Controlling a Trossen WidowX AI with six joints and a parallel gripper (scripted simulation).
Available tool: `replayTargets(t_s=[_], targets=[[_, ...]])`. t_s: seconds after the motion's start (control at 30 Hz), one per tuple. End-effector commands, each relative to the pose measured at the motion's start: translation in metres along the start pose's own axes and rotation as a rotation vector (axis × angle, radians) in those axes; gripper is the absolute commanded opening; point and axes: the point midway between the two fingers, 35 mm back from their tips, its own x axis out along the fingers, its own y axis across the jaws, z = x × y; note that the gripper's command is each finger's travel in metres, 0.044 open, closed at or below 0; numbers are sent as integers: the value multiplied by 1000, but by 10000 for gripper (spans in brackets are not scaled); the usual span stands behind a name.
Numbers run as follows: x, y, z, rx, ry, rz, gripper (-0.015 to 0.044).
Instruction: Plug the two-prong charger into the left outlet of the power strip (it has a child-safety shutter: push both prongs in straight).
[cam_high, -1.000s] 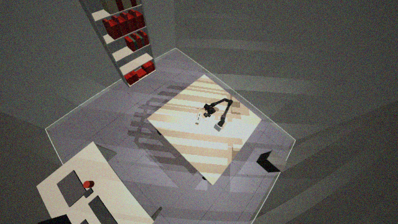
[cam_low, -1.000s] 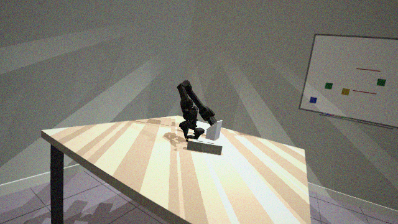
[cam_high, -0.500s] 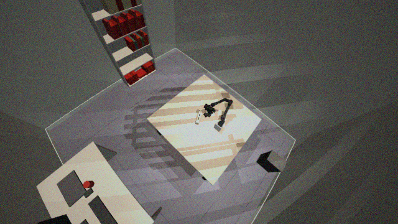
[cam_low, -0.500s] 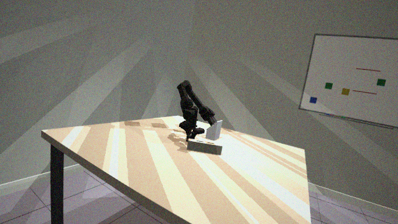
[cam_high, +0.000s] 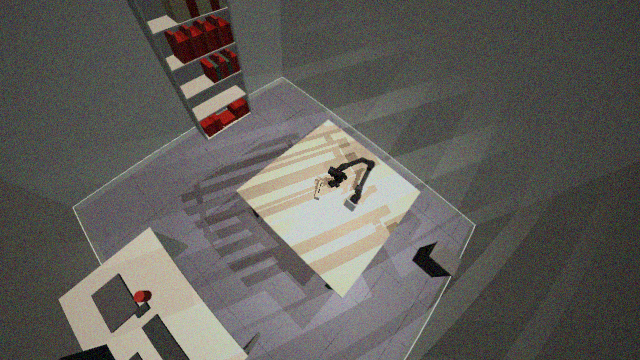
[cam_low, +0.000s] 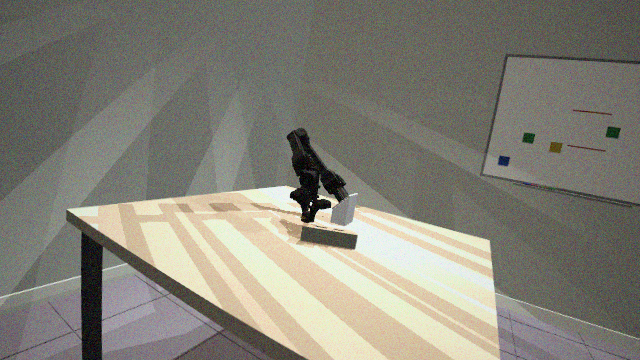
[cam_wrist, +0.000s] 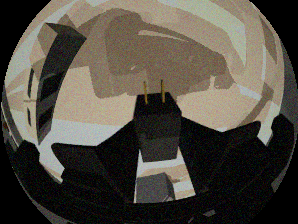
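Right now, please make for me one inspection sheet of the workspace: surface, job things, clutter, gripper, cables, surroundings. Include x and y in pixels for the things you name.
Surface: wooden table (cam_high: 320, 250) (cam_low: 280, 280), striped by light and shadow
Charger (cam_wrist: 158, 125): between the gripper's fingers, both prongs showing, not plugged in
Power strip (cam_high: 317, 190) (cam_low: 328, 237) (cam_wrist: 44, 100): on the table, beside the charger in the wrist view
Gripper (cam_high: 336, 177) (cam_low: 308, 220) (cam_wrist: 154, 119): closed on the charger
Clutter: nothing seen
Cables: nothing seen
Surroundings: shelf unit (cam_high: 202, 111) with red items; second table (cam_high: 200, 325); whiteboard (cam_low: 550, 90)

A striped-lit wooden table with a power strip and the arm's pale base on top.
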Motion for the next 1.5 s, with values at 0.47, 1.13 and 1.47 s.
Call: replayTargets(t_s=[0.47, 1.13, 1.47], targets=[[-26, 11, -10, -53, -3, 0, 0], [-13, 49, -22, -271, -6, -8, 0], [-5, 66, -30, -379, -7, -14, 0]])
